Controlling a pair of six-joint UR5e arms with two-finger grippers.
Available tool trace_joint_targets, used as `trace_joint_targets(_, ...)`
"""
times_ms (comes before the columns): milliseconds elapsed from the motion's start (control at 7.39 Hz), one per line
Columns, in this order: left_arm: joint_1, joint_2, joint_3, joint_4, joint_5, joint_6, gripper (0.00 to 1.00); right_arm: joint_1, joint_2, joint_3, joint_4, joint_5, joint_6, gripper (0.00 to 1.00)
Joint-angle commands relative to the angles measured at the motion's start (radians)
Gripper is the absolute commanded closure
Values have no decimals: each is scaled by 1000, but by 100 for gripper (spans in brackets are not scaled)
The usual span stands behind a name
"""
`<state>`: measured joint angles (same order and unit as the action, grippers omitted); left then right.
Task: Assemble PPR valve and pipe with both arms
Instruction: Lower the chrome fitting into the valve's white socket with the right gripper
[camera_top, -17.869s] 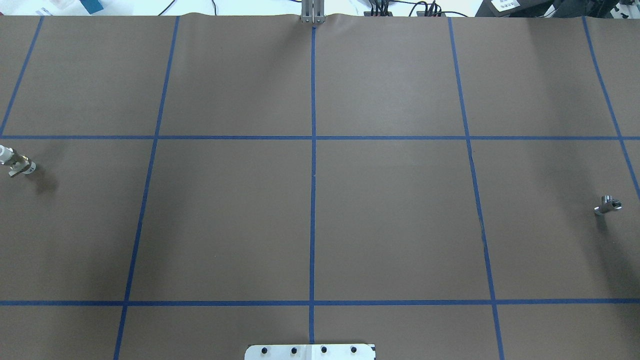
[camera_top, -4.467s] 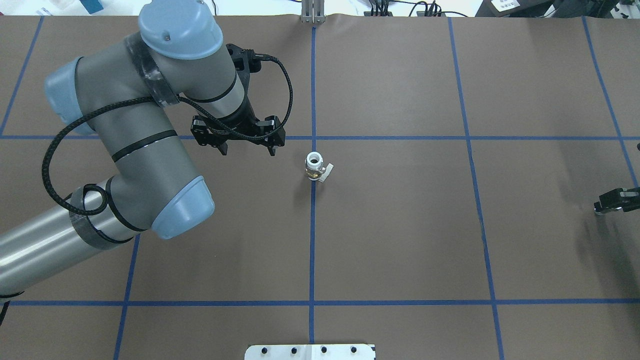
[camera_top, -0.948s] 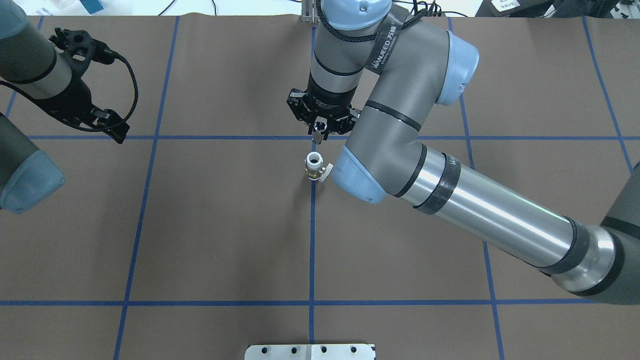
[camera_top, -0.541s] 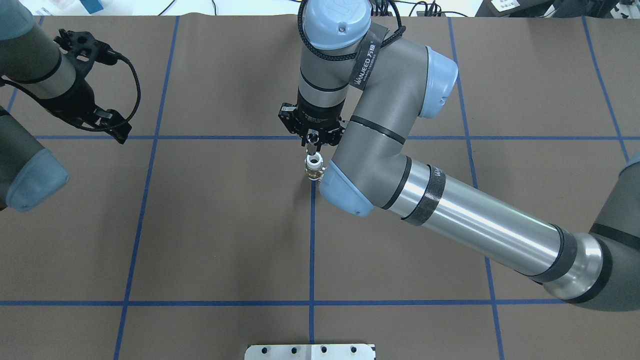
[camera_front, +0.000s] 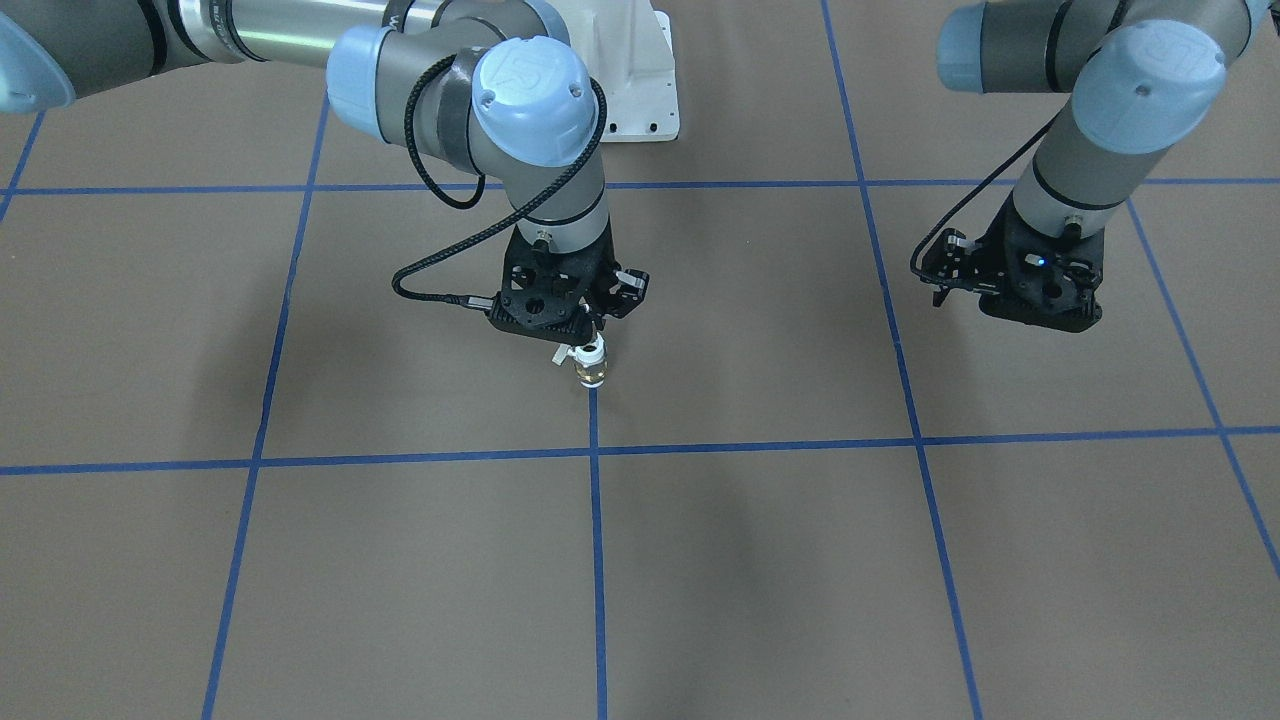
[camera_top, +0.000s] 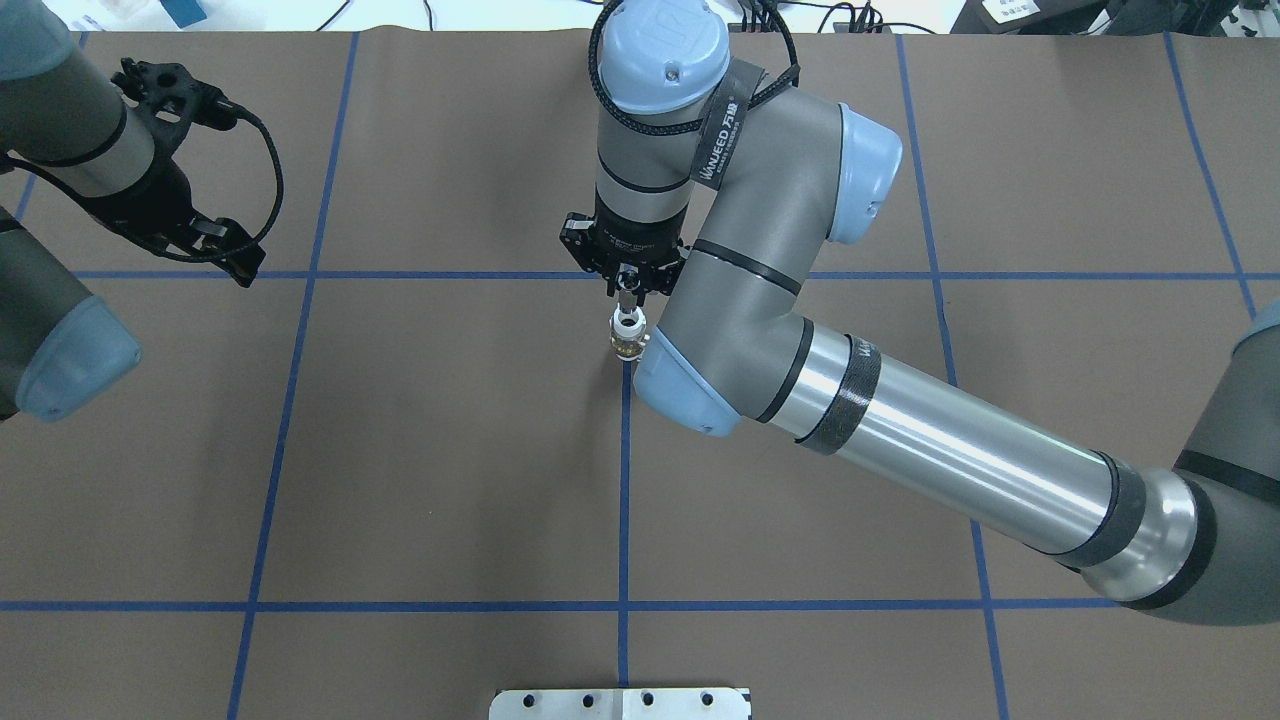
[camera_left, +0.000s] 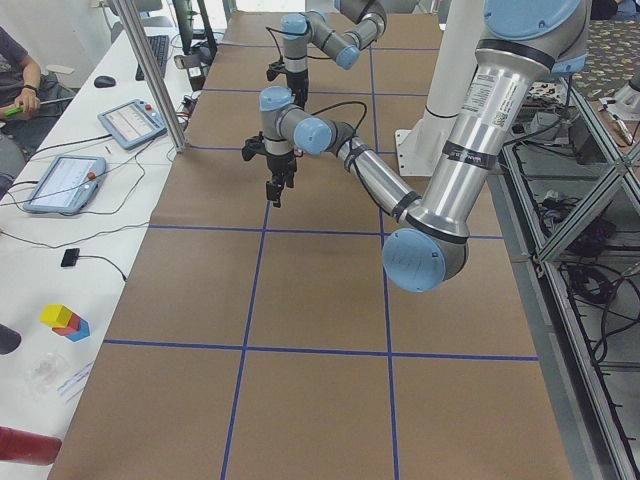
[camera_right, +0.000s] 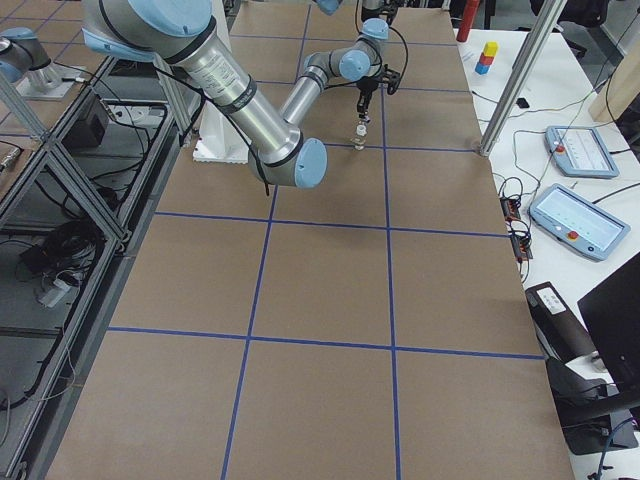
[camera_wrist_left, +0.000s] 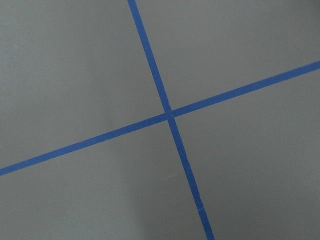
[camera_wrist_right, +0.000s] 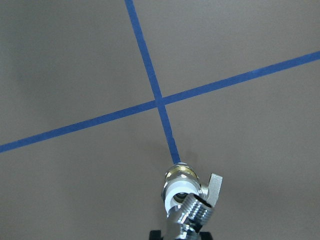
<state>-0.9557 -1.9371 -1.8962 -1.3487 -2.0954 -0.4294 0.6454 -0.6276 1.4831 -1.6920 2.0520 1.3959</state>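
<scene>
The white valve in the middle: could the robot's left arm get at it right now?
Probably not from above: the right gripper, holding the pipe, sits right over the PPR valve. The left gripper hangs far aside.

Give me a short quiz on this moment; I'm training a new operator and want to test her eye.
1. True or false: the right gripper holds the pipe.
2. How is the PPR valve placed? A) on its side B) upright on a blue tape line C) lifted by a gripper
3. Fill in: the pipe hangs just ___ the valve's white socket.
Key: 1 true; 2 B; 3 above.
</scene>
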Motion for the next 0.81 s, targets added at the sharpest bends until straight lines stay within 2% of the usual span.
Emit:
trace_joint_targets(0,2,0,0,-1,0,0,1,-10,0,-6,0,-19,0,100)
trace_joint_targets(677,2,-2,8,-10,0,-8,1,-20,-4,-15,2,-24,-9,100)
